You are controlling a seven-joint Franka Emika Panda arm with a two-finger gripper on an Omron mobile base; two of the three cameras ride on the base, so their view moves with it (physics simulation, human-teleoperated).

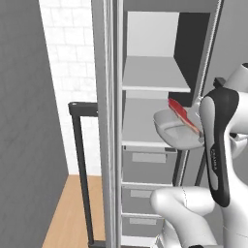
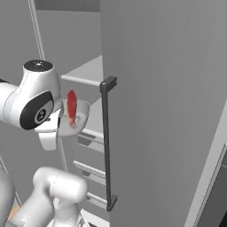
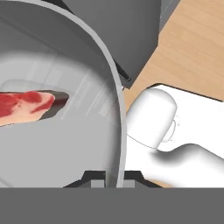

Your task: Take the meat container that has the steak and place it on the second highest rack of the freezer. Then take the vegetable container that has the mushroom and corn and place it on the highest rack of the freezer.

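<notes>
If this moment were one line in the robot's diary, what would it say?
phase: carrying | gripper: shut on meat container rim | steak: inside | container: tilted, in front of freezer racks, not yet placed

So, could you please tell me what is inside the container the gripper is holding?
A red steak lies inside the grey meat container, leaning against its wall. The rest of its floor looks bare; the robot's arm covers one edge.
</notes>
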